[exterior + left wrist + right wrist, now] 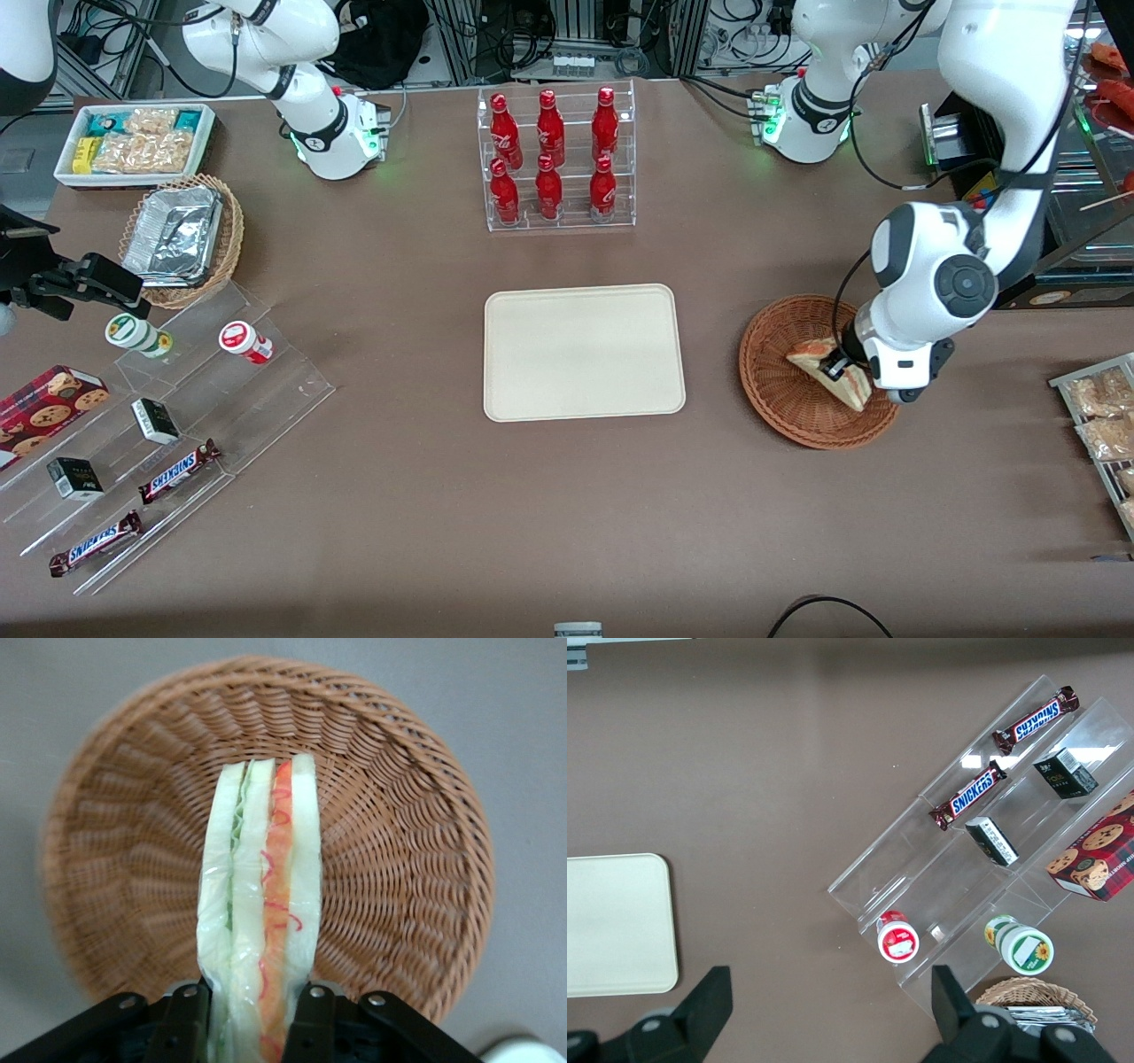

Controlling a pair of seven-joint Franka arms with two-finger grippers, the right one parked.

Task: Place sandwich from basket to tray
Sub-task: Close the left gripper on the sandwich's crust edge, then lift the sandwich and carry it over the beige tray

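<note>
The sandwich point(828, 369) is a pale triangular wedge with red and green filling, over the round reddish-brown wicker basket point(780, 390). My left gripper point(842, 368) is shut on the sandwich, one black finger point(182, 1019) pressed on each bread face. The wrist view shows the sandwich point(261, 904) standing on edge above the basket floor point(399, 868), with its layers facing the camera. Whether it still touches the weave cannot be told. The cream tray point(584, 353) lies flat at the table's middle, beside the basket and bare.
A clear rack of red bottles point(554, 159) stands farther from the front camera than the tray. Bagged snacks on a rack point(1103, 416) lie at the working arm's end. Clear stepped shelves with candy bars point(159, 425) and a foil-filled wicker basket point(182, 239) lie toward the parked arm's end.
</note>
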